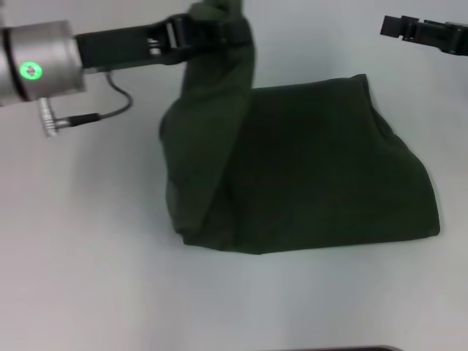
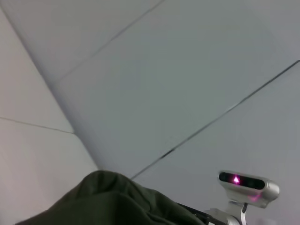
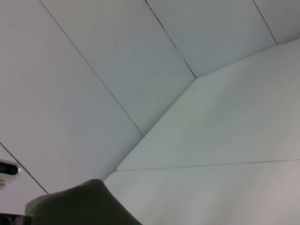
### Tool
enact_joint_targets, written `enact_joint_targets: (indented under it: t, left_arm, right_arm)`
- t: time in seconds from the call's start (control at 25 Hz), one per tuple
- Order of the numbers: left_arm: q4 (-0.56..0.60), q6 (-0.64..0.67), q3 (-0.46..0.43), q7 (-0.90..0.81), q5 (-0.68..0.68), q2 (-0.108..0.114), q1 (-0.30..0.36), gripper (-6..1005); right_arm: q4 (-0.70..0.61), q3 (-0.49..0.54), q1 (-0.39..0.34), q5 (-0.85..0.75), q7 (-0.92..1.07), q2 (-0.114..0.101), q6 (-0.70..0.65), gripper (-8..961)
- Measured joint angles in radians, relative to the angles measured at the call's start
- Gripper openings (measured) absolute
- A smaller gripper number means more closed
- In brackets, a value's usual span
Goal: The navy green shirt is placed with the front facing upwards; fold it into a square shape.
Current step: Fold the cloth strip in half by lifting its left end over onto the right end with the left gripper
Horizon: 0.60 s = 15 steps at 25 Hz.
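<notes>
Green cloth: the navy green shirt (image 1: 307,168) lies as a folded dark bundle in the middle of the head view, on the pale counter (image 1: 88,278), with only plain fabric showing.
Lifted part: one flap rises from the bundle's left side to the top centre of the frame, hanging as a slanted strip above the rest.
Left gripper: the left gripper (image 1: 191,31) sits at the top of the frame, left of centre, clamped on the top of that raised flap; the arm reaches in from the upper left.
Right gripper: the right gripper (image 1: 409,29) is in the upper right corner, well apart from the cloth and holding nothing; whether its jaws are apart or together I cannot tell.
Key relation: the bundle lies below and to the right of the left gripper, its long axis running left to right across the frame, so the held flap would have to travel rightward over it.
Nearer arm: the left one, already on the cloth.
Wrist views: both show a rounded hump of green cloth low in the frame and the other arm's wrist camera against pale panels.
Step, as I judge it: carrying the left edge across for another fold; the outline is not yet square.
</notes>
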Motion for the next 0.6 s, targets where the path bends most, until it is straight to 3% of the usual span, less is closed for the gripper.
enact_joint_targets:
  t: [0.28, 0.6]
  left_arm:
    - [-0.115, -0.076, 0.065, 0.049, -0.054, -0.003, -0.043, 15]
    - [-0.222, -0.158, 0.112, 0.115, -0.096, -0.008, -0.084, 16]
  right_arm:
    - [-0.018, 0.018, -0.013, 0.000, 0.005, -0.004, -0.019, 914]
    - [-0.032, 0.108, -0.040, 0.000, 0.005, -0.015, -0.062, 913]
